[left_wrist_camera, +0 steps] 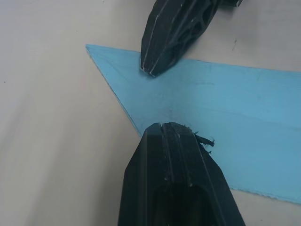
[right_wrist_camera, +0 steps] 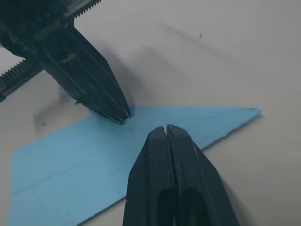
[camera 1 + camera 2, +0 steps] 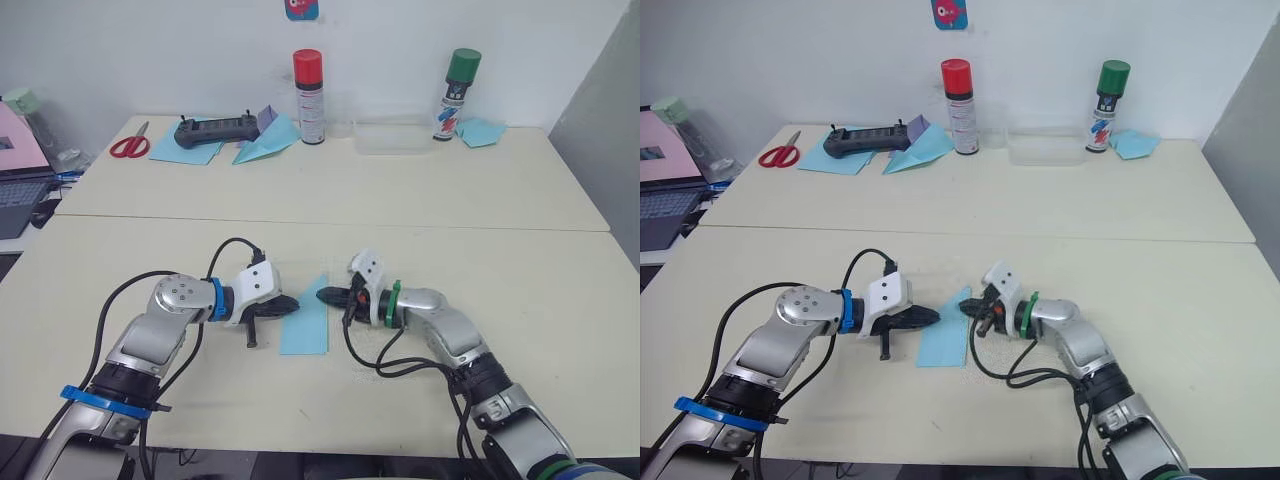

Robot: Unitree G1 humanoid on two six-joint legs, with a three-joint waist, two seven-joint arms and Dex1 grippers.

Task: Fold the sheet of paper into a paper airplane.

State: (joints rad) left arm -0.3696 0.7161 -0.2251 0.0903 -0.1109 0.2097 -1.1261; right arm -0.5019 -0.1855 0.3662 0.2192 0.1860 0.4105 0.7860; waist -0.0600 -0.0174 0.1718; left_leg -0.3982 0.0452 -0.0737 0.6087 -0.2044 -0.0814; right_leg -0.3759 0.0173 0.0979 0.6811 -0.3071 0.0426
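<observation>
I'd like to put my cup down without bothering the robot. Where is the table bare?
Bare: between the sheet of paper and the spray cans, and near the table edge on the robot's right. Crowded: around the paper, where left gripper and right gripper meet.

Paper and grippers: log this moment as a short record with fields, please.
paper: light-blue piece flat on the table, one corner folded in to a point
left gripper: shut, tip pressing the paper's left edge
right gripper: shut, tip on the paper near its point
gap: tips close, facing each other
background: blue dart plane, two spray cans, scissors at far edge
</observation>
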